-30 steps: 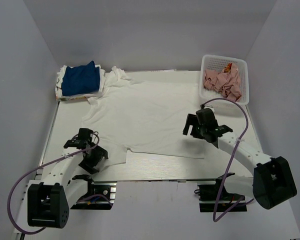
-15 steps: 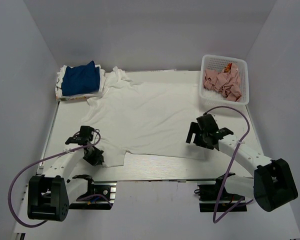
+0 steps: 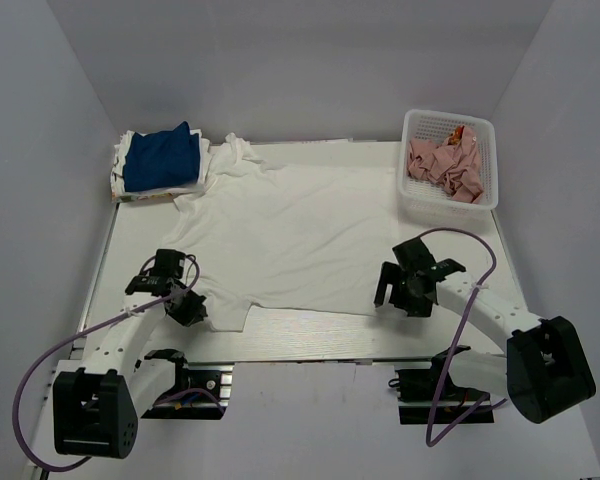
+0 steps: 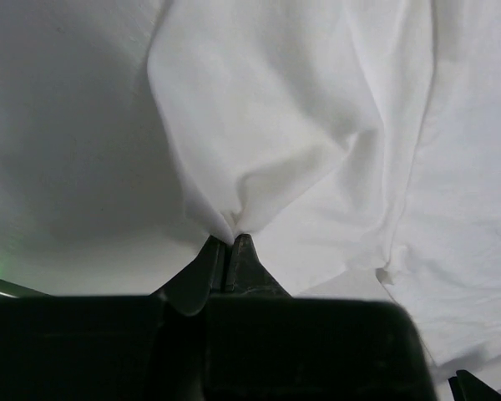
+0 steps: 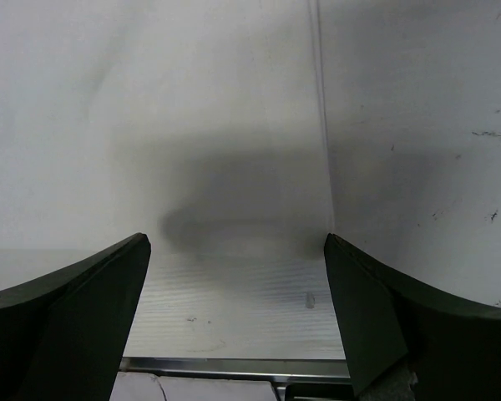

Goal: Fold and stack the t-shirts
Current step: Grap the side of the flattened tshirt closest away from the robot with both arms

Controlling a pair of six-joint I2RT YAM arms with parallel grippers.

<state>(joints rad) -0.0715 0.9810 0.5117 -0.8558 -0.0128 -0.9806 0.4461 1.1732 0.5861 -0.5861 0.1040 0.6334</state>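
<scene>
Cloth of the white shirt (image 4: 259, 150) bunches into a pinch right at the tips of the left jaws, which are pressed together on its near-left corner; the rest spreads flat on the tabletop (image 3: 310, 335) ahead of them and to their right. Right jaws stand wide apart with nothing between them, over the shirt's near-right edge. Far ahead of the left jaws lies a folded stack (image 3: 160, 165) topped in blue; ahead of the right jaws, a basket (image 3: 448, 116) holds pink cloth (image 3: 442, 165).
</scene>
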